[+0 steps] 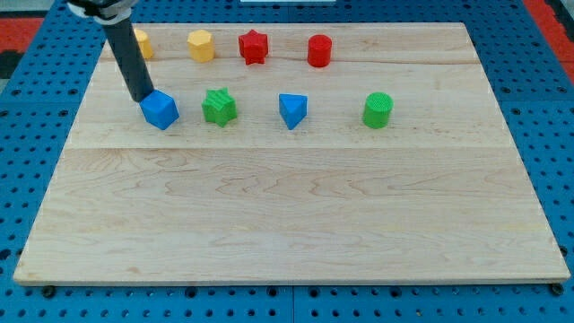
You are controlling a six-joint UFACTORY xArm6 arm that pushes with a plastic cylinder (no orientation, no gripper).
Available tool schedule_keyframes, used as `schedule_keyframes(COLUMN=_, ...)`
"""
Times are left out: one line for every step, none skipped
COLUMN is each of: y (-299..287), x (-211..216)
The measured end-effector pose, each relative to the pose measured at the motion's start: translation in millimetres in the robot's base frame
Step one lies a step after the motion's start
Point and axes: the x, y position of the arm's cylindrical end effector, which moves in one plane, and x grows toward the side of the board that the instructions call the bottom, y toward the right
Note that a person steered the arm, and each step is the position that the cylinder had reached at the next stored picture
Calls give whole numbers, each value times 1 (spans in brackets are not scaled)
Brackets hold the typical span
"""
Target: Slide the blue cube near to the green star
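Observation:
The blue cube lies on the wooden board toward the view's upper left. The green star lies just to its right, a small gap between them. My tip rests at the cube's upper left corner, touching or nearly touching it. The dark rod rises from there to the view's top left.
A blue triangular block and a green cylinder lie further right in the same row. Above, a row holds a yellow block partly behind the rod, a yellow hexagonal block, a red star and a red cylinder.

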Motion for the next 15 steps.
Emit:
schedule_keyframes(y=24, x=-18)
schedule_keyframes(y=50, x=-11)
schedule_keyframes(y=31, x=11)
schedule_keyframes(y=39, x=21)
schedule_keyframes(y=31, x=14)
schedule_keyframes(y=58, x=13)
schedule_keyframes(y=44, x=12)
schedule_keyframes(y=-9, x=2)
schedule_keyframes(y=-27, x=-18)
schedule_keyframes(y=-72, x=15)
schedule_keyframes(y=-101, x=75)
schedule_keyframes(y=-91, x=119)
schedule_keyframes(y=-39, x=121)
schedule_keyframes(y=-16, x=119)
schedule_keyframes(y=8, x=118)
